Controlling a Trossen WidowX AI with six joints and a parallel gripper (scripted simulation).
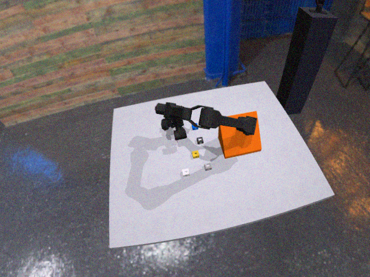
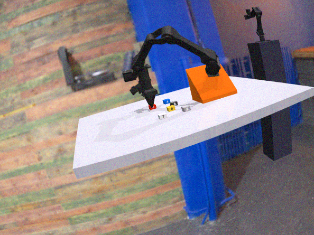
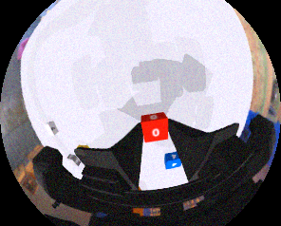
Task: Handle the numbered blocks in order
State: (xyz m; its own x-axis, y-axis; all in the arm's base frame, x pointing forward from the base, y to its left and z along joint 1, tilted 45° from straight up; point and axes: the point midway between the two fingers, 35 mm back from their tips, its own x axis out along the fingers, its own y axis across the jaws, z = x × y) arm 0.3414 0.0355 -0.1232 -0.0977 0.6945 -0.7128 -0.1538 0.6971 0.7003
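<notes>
One red block [image 2: 154, 106] [image 3: 155, 128], showing 0, sits between the part-closed jaws [image 1: 180, 133] [image 2: 151, 105], seemingly gripped on both sides; a blue block [image 1: 195, 127] [image 2: 166, 101] [image 3: 173, 160] lies near them.

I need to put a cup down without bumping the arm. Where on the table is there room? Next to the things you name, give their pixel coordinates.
In the top view, the table [image 1: 149, 230] [image 2: 132, 142] [image 3: 95, 28] has room between the white block [image 1: 185, 172] [image 2: 162, 116] and the near edge, partly shadowed, and right of the orange wedge [image 1: 243, 144] [image 2: 211, 92]. It's crowded from the white block up to the blue block [image 1: 195, 127] [image 2: 166, 101] [image 3: 173, 161] and gripper [image 1: 175, 129] [image 2: 151, 105] [image 3: 154, 123].
</notes>
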